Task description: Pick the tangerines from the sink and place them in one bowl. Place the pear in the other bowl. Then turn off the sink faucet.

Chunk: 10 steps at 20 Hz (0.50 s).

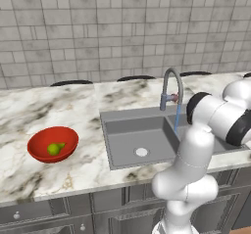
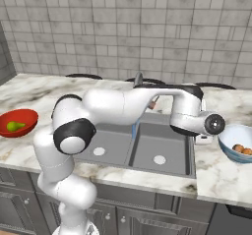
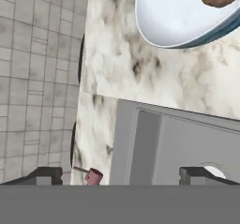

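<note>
Over the right half of the sink (image 2: 162, 150), the gripper (image 3: 121, 174) hangs with its two dark fingers (image 3: 44, 175) wide apart and nothing between them. Judging by how things lie, the fruit is sorted: the tangerines (image 2: 241, 149) sit in the pale bowl (image 2: 230, 150) at three o'clock of the basin, and the pear (image 1: 55, 149) lies in the red bowl (image 1: 53, 143) far off at nine o'clock, so only the faucet (image 1: 171, 88) looks left to do, its thin blue stream (image 1: 176, 118) running into the basin. The risk lies in the handle (image 3: 89, 175): it is a small reddish stub at the spout's side, showing just inside the left fingertip in the hand view, and open fingers coming in at a slant could slip past it or push it the wrong way and leave the water on. A wide swing of the long white arm could also clip the gooseneck or nudge the pale bowl, which stands near the wrist. Beyond the basin, the marble counter (image 1: 59, 105) runs veined and glossy toward twelve o'clock, meeting a grey tiled wall (image 1: 122, 27) with dark oval shapes along its foot; grey cabinet fronts (image 1: 49, 213) sit below the counter's near edge.
</note>
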{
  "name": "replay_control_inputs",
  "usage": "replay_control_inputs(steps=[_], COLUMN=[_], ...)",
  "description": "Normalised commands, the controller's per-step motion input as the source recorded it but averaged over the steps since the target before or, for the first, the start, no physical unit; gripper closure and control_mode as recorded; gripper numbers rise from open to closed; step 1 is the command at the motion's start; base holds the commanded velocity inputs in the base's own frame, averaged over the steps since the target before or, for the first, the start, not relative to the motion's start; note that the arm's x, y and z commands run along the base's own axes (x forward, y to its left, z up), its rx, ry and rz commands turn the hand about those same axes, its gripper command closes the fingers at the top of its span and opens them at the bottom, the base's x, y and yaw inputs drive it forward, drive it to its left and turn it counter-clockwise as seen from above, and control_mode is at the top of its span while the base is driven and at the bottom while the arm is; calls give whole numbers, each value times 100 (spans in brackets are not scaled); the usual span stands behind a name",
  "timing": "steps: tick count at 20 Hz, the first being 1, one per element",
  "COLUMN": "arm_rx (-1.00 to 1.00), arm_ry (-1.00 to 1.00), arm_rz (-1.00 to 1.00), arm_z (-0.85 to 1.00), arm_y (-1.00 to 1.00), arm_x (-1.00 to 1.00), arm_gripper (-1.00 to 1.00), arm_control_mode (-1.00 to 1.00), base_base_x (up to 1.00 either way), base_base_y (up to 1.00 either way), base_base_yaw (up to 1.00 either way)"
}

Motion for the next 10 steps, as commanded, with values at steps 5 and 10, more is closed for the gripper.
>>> replay_control_inputs(steps=[5,10], arm_rx=[4,0], arm_ry=[2,0], arm_rz=[24,3], arm_z=[8,-14], arm_y=[58,87], arm_x=[11,12], arm_gripper=[-100,-100], arm_control_mode=[-100,-100], base_base_x=[0,0], base_base_y=[0,0], base_base_yaw=[0,0])
